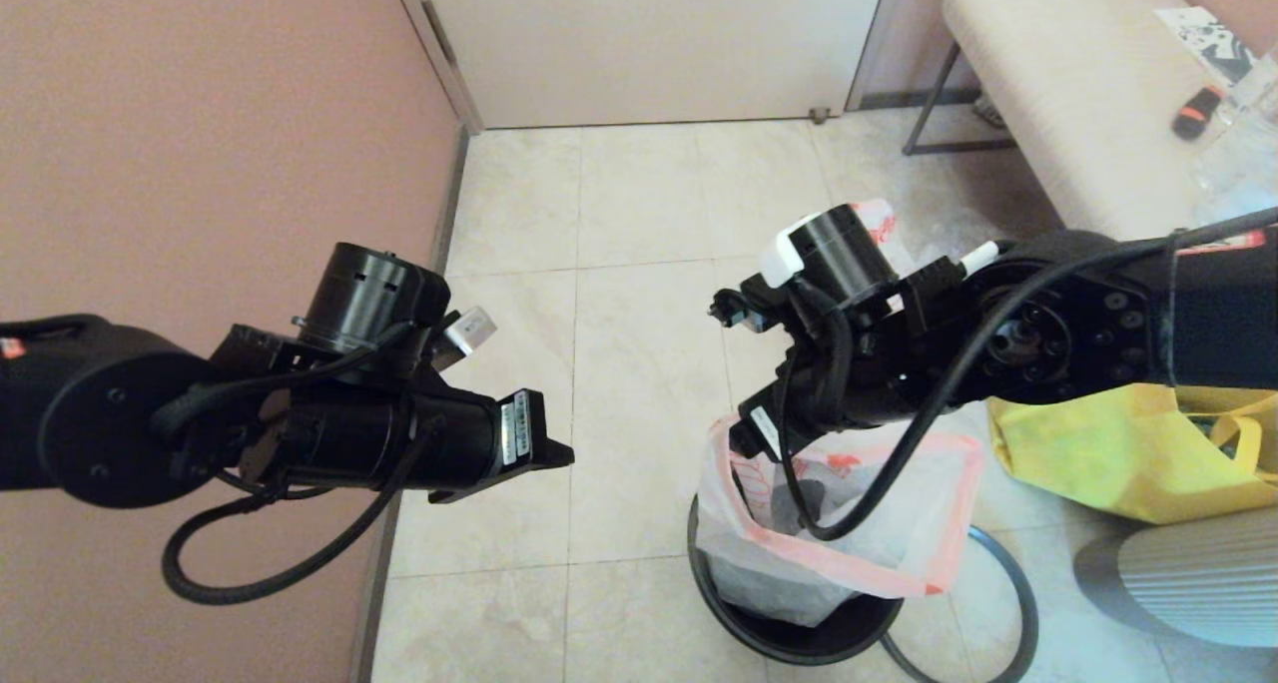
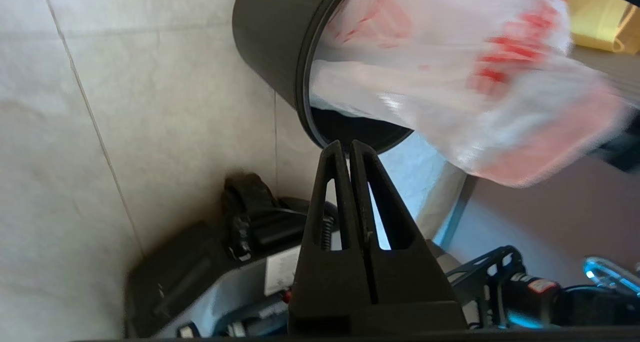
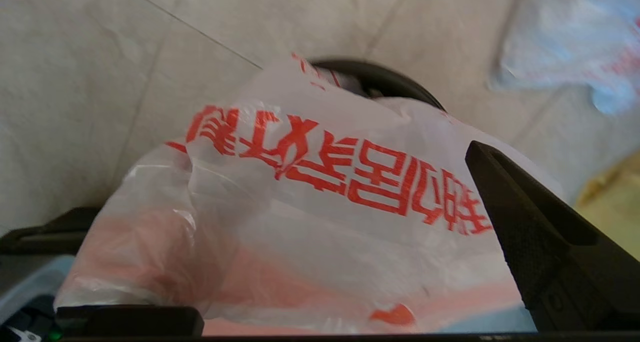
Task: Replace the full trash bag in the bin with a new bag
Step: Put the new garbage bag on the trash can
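Observation:
The black bin (image 1: 799, 635) stands on the floor tiles with the new bag (image 1: 849, 553) in it, the pink-banded mouth standing open above the rim. My right gripper (image 3: 320, 232) is open at that mouth, its fingers (image 3: 530, 232) spread wide with the printed film of the new bag (image 3: 325, 207) lying between them. In the head view its fingertips are hidden under the wrist. The grey ring (image 1: 1018, 603) lies on the floor against the bin. The full trash bag (image 1: 884, 222) sits on the floor behind my right wrist. My left gripper (image 1: 559, 455) hovers left of the bin, shut and empty.
A yellow tote (image 1: 1118, 453) lies right of the bin, with a grey ribbed object (image 1: 1188, 583) nearer me. A padded bench (image 1: 1078, 84) stands at the back right. A pink wall (image 1: 200, 144) runs along the left and a door (image 1: 649, 34) at the back.

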